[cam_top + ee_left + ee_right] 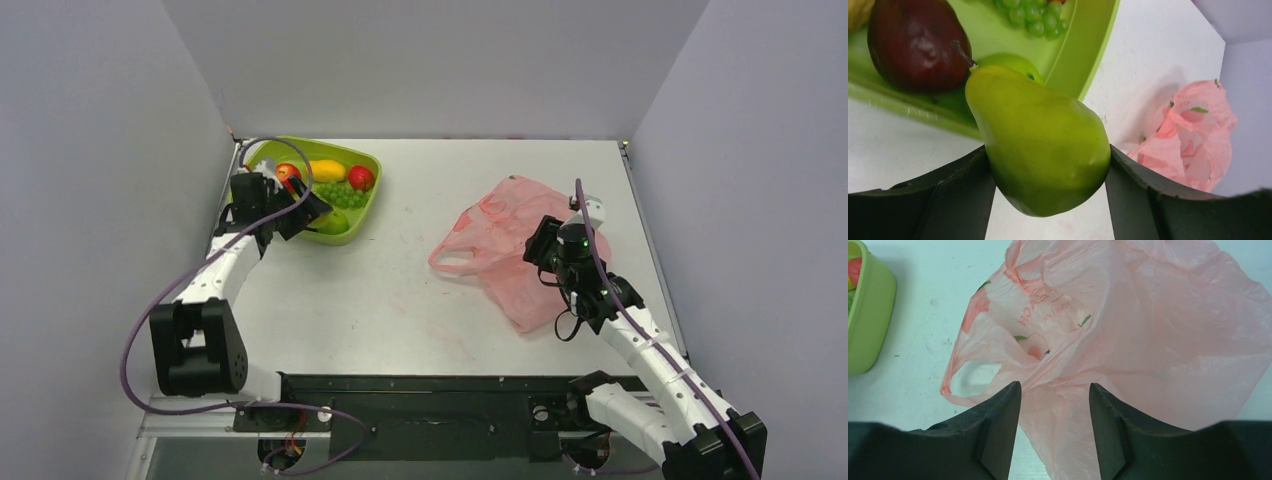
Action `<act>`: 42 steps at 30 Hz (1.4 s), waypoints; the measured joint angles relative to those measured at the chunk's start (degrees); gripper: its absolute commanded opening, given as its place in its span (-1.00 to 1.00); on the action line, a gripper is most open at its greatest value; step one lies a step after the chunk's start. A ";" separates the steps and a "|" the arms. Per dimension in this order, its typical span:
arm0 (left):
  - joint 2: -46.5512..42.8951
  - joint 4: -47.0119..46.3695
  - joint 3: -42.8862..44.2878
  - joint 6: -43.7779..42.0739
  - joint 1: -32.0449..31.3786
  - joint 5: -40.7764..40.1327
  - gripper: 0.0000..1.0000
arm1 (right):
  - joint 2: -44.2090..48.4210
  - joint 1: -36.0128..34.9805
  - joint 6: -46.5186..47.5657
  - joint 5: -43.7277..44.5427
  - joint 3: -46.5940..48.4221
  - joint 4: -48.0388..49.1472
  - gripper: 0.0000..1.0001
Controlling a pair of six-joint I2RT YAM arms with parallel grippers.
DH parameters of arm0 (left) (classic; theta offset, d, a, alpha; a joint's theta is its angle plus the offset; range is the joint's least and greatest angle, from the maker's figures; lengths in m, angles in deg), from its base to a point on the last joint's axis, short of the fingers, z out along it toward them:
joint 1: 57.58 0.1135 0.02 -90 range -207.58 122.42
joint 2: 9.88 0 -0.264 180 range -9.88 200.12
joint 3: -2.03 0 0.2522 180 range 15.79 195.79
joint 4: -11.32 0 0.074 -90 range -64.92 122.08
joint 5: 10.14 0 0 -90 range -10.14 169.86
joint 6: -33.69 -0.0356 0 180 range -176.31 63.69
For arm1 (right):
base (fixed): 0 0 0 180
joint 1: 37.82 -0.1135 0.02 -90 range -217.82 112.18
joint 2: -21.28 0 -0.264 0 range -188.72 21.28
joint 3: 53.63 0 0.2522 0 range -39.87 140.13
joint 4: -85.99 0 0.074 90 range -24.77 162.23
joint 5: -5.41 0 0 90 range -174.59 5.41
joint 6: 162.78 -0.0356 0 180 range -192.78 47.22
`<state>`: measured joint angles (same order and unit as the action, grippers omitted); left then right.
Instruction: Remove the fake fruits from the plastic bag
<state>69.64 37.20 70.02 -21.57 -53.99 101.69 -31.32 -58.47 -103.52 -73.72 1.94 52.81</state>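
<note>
My left gripper (305, 212) is shut on a glossy green pear-shaped fruit (1043, 140), both fingers pressed against its sides. It holds the fruit at the near edge of the lime-green tray (372, 200); the fruit also shows in the top view (333, 222). The pink plastic bag (500, 235) lies flattened at the table's right, handles toward the tray. My right gripper (542, 245) hovers over the bag's near right part. In the right wrist view it (1054, 386) is open, with the bag (1148, 315) beneath the fingers. No fruit shape shows inside the bag.
The tray (1088, 50) holds a dark red fruit (913, 45), green grapes (340, 193), a yellow-orange mango (327, 170) and a red fruit (361, 178). Grey walls enclose the table on the left, back and right. Cables loop from both arms.
</note>
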 measured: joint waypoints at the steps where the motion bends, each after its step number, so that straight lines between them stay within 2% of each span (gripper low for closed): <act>1: 1.97 -0.44 1.57 -0.07 0.00 -0.37 -0.93 | 0.33 -0.35 -0.09 -0.22 0.00 -0.33 -0.04; 5: 11.96 -2.12 9.99 -0.07 -0.02 -2.21 -0.85 | 0.74 -1.73 -0.33 -0.59 0.00 -1.29 -0.06; 6: 14.53 -2.38 12.22 -0.11 -0.13 -2.86 -0.64 | 0.79 -2.05 -0.35 -0.61 0.00 -1.40 -0.06; 7: 16.94 -2.47 14.45 -0.28 -0.33 -3.58 -0.53 | 0.85 -2.36 -0.35 -0.63 0.00 -1.64 -0.06; 8: 19.23 -2.40 16.65 -0.55 -0.57 -4.42 -0.28 | 0.87 -2.49 -0.35 -0.63 0.00 -1.81 -0.07; 9: 21.29 -2.25 18.86 -0.98 -0.96 -5.22 -0.16 | 0.98 -2.71 -0.35 -0.63 0.00 -2.03 -0.07; 10: 22.88 -2.19 20.55 -1.31 -1.31 -5.86 0.07 | 1.01 -2.73 -0.33 -0.63 0.00 -2.19 -0.07; 12: 26.36 -1.44 24.92 -2.38 -2.71 -8.20 0.34 | 1.29 -2.75 -0.28 -0.61 0.00 -2.51 -0.07; 17: 29.18 0.22 29.64 -5.40 -5.99 -14.67 0.64 | 3.08 -2.75 0.07 -0.52 0.00 -3.72 -0.07; 21: 29.18 1.46 30.95 -7.96 -6.80 -17.97 0.76 | 4.44 -2.75 0.20 -0.33 0.00 -4.20 -0.07; 28: 28.65 2.34 31.26 -11.26 -6.64 -19.69 0.76 | 4.59 -2.75 0.28 -0.33 0.04 -4.83 -0.09; 32: 24.81 3.21 30.12 -11.72 -6.73 -19.61 0.75 | 4.90 -2.75 0.31 -0.33 1.16 -6.29 -0.08; 36: 14.69 3.19 24.63 -11.98 -7.61 -19.34 0.75 | 7.23 -2.75 0.52 0.11 2.67 -8.57 -0.05; 40: -1.64 3.61 17.03 -12.02 -10.10 -18.36 0.75 | 11.26 -2.75 0.96 1.36 4.28 -11.63 0.01; 42: -10.80 3.63 14.45 -11.91 -11.72 -17.94 0.75 | 13.66 -2.75 1.31 2.40 5.60 -13.73 0.12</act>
<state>58.84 40.82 84.47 -33.48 -65.70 83.74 -17.66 -61.22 -102.21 -71.31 7.53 39.08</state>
